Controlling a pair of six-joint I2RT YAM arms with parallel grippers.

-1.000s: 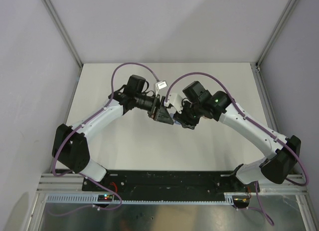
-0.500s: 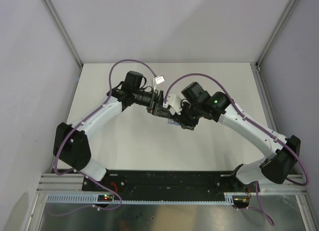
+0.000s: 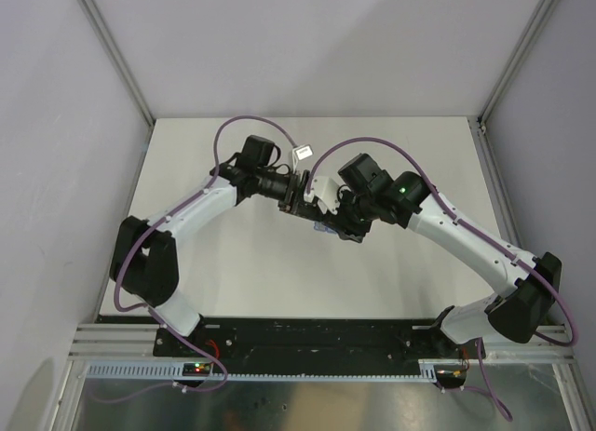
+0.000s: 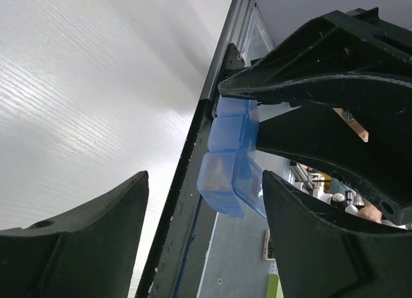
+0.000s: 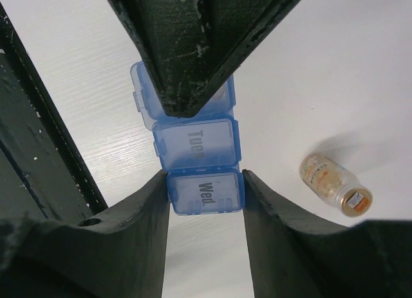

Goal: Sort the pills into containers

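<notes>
Our right claw (image 5: 205,183) is clamped on the Wed. end of the box (image 5: 196,143). The left claw (image 4: 205,182) is spread apart, with the box's other end between its fingers. The Tues. and Wed. lids are down. To the right claw's right lies the bottle (image 5: 335,184), the pills (image 5: 318,172) inside it. We judge sorting has barely begun.

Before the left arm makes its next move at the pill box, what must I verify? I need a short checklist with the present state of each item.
1. Right gripper, jaws shut on the pill box at the Wed. compartment: ok.
2. Left gripper, jaws open around the box's free end, holding nothing: ok.
3. Tues. compartment and Wed. compartment closed: ok.
4. End compartment, lid state: cannot tell, the left gripper covers it.
5. Bottle lies on the table, apart from the box: ok.
</notes>
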